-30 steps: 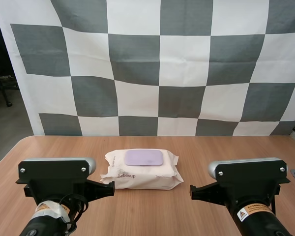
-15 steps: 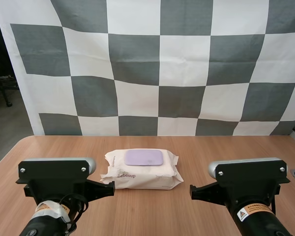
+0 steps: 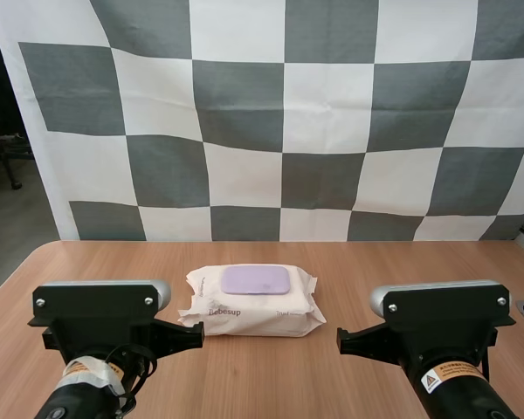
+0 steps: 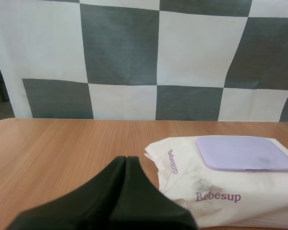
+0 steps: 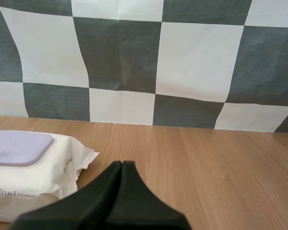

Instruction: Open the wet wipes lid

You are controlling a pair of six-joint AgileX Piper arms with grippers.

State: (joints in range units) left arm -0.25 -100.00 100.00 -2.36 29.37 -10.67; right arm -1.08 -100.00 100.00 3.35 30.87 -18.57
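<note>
We have the wet wipes pack lying flat on the wooden table, roughly mid-table, ahead of our two arms and between them, a bit closer to the left one. It's white and crinkled, with "Bebesup" print on the side facing us. The lilac lid sits on the pack's top face, shut and flush with it. Both grippers are clear of the pack. Our left gripper is clenched on air: both fingers are pressed together into one dark wedge, tip aimed at the pack's near left corner, close to it but apart. From that wrist view we see the lid past the tip, further along the top of the pack. Our right gripper is likewise closed and empty, one dark wedge, sitting off the pack's right end with bare table ahead of the tip. The pack's frilled right edge is near it, not in contact. In the high view we see the left arm and the right arm low over the near edge of the table, either side of the pack, the right one set further from it than the left.
</note>
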